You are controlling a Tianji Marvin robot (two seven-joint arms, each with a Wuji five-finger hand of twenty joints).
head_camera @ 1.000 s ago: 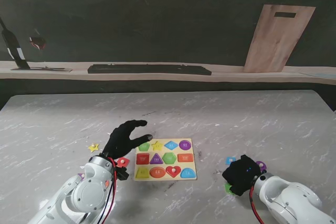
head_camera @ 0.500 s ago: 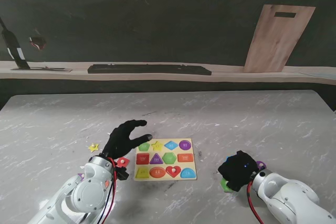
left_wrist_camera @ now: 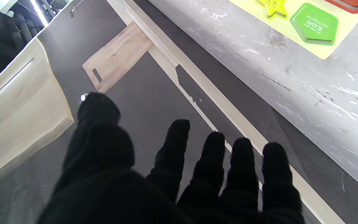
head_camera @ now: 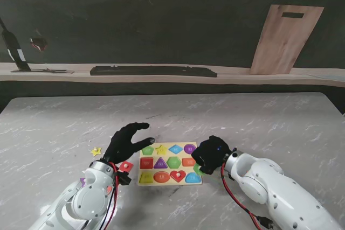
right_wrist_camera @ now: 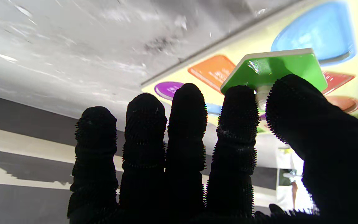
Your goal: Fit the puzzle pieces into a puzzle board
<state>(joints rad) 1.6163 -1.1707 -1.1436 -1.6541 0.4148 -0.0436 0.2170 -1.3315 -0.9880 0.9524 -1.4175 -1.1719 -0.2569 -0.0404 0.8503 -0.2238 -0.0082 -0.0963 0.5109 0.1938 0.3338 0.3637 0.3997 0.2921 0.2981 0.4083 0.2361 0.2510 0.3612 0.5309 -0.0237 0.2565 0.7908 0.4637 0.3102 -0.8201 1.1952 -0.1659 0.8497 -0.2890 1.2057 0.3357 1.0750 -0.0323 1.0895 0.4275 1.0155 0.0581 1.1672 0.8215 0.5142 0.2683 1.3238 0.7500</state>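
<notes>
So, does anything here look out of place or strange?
Nothing looks damaged. Loose pieces lie off the puzzle board on its left, among them a yellow star and a red piece near the open left hand. The right hand holds a green piece at the board's right edge.

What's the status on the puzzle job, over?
Right hand shut on flat green puzzle piece, over right edge of yellow wooden puzzle board. Left hand open, hovering at board's left edge. Nothing blocking the board.
</notes>
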